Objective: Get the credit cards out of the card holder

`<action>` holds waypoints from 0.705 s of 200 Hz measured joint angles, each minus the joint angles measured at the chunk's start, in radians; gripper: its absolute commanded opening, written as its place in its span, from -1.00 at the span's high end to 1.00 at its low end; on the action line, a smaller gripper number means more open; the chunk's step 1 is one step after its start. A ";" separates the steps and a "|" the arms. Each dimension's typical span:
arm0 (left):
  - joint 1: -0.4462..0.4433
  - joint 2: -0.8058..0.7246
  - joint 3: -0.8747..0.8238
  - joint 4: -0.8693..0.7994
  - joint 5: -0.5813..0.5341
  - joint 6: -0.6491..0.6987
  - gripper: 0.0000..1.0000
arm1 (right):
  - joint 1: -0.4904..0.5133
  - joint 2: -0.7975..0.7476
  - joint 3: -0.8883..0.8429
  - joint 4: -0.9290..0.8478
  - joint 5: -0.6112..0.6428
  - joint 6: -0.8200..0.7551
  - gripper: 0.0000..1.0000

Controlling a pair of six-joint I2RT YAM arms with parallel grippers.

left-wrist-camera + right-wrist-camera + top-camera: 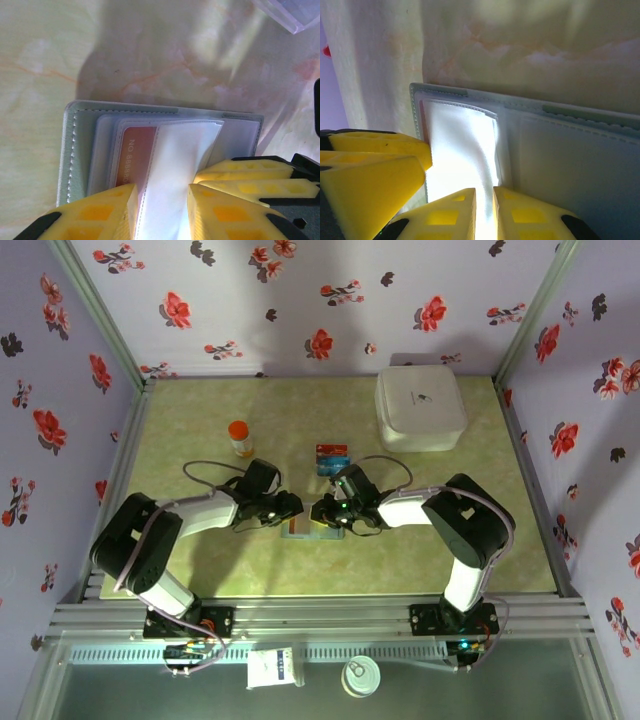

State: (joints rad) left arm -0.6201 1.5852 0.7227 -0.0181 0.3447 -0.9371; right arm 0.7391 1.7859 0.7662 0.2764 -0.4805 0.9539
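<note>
An open card holder (70, 150) lies mid-table (400, 570), with a red card (136, 155) tucked inside under a clear sleeve (180, 150). The right gripper (484, 197) pinches that sleeve, nearly closed. The left gripper (162, 195) straddles it, partly open and gripping nothing. Loose cards (332, 458) lie beyond.

The card holder (298, 528) lies open on the table (200, 570) near its front middle, between the left gripper (296, 508) on its left and the right gripper (319, 512) on its right, with one card (136, 160) in a sleeve inside it. Loose credit cards (332, 458) lie just behind the holder, a bottle (240, 437) stands behind and to the left, and a box (420, 408) sits in the far right corner, well apart from them
</note>
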 measured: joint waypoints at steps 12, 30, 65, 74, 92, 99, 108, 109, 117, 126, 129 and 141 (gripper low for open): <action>-0.002 0.005 0.002 0.001 0.000 0.000 0.38 | -0.001 0.000 -0.003 0.005 -0.002 0.000 0.66; -0.005 0.007 0.003 0.002 0.000 -0.001 0.42 | -0.002 0.000 -0.003 0.008 -0.006 0.001 0.66; -0.008 0.012 0.004 0.004 0.000 -0.007 0.55 | -0.002 0.000 -0.005 0.011 -0.007 0.001 0.66; -0.009 0.013 0.004 0.004 0.000 -0.008 0.57 | -0.002 0.000 -0.005 0.011 -0.007 0.001 0.66; -0.011 0.013 0.004 0.004 0.000 -0.008 0.58 | -0.002 0.000 -0.005 0.012 -0.008 0.002 0.66; -0.011 0.013 0.004 0.003 0.000 -0.008 0.58 | -0.002 -0.001 -0.005 0.011 -0.008 0.005 0.65; -0.011 0.013 0.006 0.002 0.000 -0.008 0.58 | -0.002 -0.004 -0.005 0.011 -0.008 0.009 0.64; -0.011 0.013 0.006 0.002 0.000 -0.008 0.58 | -0.002 -0.005 -0.005 0.011 -0.008 0.009 0.64; -0.013 0.013 0.010 -0.003 0.000 -0.008 0.58 | -0.002 -0.012 -0.008 0.010 -0.008 0.011 0.64; -0.015 0.012 0.016 -0.007 0.000 -0.008 0.58 | -0.002 -0.026 -0.011 -0.003 -0.009 0.012 0.63; -0.015 0.011 0.018 -0.008 0.000 -0.008 0.58 | -0.002 -0.033 -0.011 -0.010 -0.008 0.012 0.63; -0.020 0.006 0.027 -0.016 0.000 -0.008 0.57 | -0.002 -0.059 -0.011 -0.032 -0.005 0.011 0.62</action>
State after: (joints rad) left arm -0.6399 1.5909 0.7502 -0.0345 0.3443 -0.9455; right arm 0.7372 1.7267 0.7555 0.2447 -0.4854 0.9646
